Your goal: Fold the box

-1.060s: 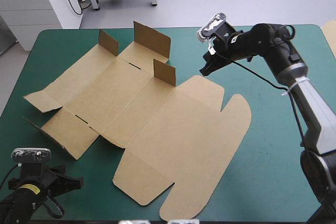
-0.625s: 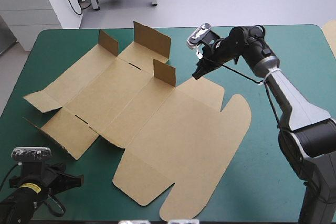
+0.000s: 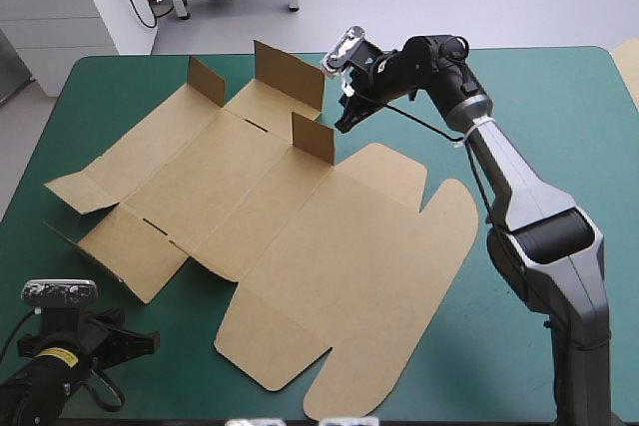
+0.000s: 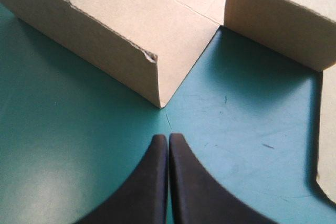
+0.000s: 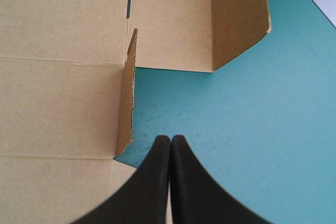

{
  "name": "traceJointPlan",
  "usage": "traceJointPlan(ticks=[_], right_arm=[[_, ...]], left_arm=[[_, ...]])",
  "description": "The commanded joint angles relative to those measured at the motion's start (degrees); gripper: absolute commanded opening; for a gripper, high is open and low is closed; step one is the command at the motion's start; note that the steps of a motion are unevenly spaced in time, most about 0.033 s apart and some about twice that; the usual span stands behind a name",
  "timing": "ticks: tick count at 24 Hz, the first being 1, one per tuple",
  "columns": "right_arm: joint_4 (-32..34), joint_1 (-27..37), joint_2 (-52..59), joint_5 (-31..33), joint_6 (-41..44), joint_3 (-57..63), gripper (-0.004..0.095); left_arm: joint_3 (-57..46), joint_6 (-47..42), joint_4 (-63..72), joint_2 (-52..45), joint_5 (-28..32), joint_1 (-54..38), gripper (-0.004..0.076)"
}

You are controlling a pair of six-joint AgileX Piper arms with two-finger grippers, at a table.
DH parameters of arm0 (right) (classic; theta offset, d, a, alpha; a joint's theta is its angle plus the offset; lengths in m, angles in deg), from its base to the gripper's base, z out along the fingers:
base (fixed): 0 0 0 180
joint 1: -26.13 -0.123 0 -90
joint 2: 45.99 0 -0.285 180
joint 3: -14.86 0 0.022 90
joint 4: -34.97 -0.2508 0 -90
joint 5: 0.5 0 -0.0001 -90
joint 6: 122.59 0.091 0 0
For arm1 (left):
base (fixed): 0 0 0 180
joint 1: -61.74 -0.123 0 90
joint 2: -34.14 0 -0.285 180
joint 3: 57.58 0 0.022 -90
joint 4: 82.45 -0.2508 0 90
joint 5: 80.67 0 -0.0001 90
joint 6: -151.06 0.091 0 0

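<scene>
While both pairs of black fingers (image 5: 149,182) are pressed together to a point with nothing between them, the entries run outward as follows. Right gripper (image 5: 170,139): tips well above the teal-green cover (image 5: 252,129), just beside the far edge of the box (image 3: 270,236); a small upright flap (image 5: 126,98) stands just ahead, edge-on and not touched; a wider flap (image 5: 239,19) stands beyond. Left gripper (image 4: 168,137): at the near left corner, a raised wall (image 4: 105,51) ahead, apart from it. Box: brown, mostly flat, mid-table, long axis from far left to near right. Judgement: the right arm is nearer the flaps, and its next move likely turns on the small flap ahead.
</scene>
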Motion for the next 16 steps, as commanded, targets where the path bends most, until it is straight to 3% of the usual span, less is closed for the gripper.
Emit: traceJointPlan(ticks=[1, 3, 6, 8, 11, 16], right_arm=[[-3.4, -0.1, 0.1, -1.5, -0.1, -4.0, 0.0003], [-3.8, -0.6, -1.1, -1.9, -0.1, -4.0, 0.0083], [-3.6, -1.9, -2.3, -2.2, -0.1, -4.0, 0.0529], [-2.3, -3.1, -2.6, -2.4, -0.8, -3.7, 0.0697], [0.0, -4.5, -2.5, -2.4, -2.3, -3.7, 0.0740], [-0.5, -5.2, -3.1, -5.5, -3.1, -3.7, 0.0683]], left_arm=[[1.4, -0.5, 0.7, 0.7, 3.4, -0.1, -0.0008], [1.4, -0.5, 0.7, 0.7, 3.4, -0.1, -0.0008], [1.4, -0.5, 0.7, 0.7, 3.4, -0.1, -0.0008], [1.4, -0.5, 0.7, 0.7, 3.4, -0.1, -0.0008], [1.4, -0.5, 0.7, 0.7, 3.4, -0.1, -0.0008], [1.4, -0.5, 0.7, 0.7, 3.4, -0.1, -0.0008]])
